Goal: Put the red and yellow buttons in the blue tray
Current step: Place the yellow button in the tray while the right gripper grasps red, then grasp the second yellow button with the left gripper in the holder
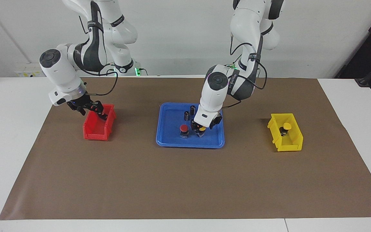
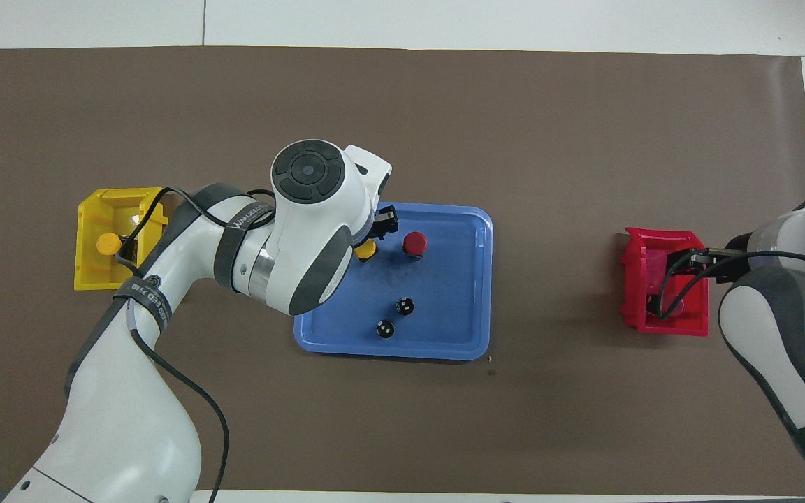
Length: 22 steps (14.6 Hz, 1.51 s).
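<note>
Brown table mat point(image 1: 185, 180): blue tray point(image 1: 169, 141) has one red button point(image 1: 183, 128) – left gripper point(image 1: 201, 131) sets down a yellow button point(image 1: 202, 129), grip unclear; right gripper point(image 1: 96, 109), grip unclear too, over the red bin point(image 1: 98, 132) – two buttons left.

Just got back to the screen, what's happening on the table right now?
The left gripper is down in the blue tray, at a yellow button that sits beside a red button already there. Two dark capless cylinders stand in the tray too. The right gripper reaches into the red bin. One more yellow button waits in the yellow bin.
</note>
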Each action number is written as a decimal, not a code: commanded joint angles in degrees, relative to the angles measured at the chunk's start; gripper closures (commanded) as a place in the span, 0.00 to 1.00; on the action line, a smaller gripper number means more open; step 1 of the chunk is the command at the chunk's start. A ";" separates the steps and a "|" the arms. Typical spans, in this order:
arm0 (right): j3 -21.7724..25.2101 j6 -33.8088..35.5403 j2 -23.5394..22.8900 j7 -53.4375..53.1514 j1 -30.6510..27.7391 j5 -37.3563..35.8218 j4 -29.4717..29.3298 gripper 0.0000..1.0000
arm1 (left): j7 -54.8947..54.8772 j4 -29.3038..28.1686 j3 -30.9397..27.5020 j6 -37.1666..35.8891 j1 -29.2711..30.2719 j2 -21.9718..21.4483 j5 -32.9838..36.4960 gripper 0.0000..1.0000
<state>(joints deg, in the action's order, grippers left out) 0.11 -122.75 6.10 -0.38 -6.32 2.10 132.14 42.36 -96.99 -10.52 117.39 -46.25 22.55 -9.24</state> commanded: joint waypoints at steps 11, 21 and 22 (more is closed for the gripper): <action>-0.46 -6.80 4.19 10.30 -0.54 1.50 8.75 0.32 | -39.06 3.91 -1.87 -28.34 23.63 -17.79 8.27 0.00; -0.55 -7.95 4.19 10.75 -0.10 1.50 10.42 0.35 | -52.04 -9.56 -1.78 -18.48 34.64 -26.31 8.10 0.00; -0.55 -7.95 4.27 10.83 0.08 1.50 10.51 0.37 | -51.85 -15.36 -1.78 -11.72 34.82 -28.16 8.10 0.03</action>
<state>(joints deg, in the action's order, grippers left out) -0.18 -129.44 9.03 8.64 -6.27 2.13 141.01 -11.01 -99.41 -12.64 95.11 -11.39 0.44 -1.71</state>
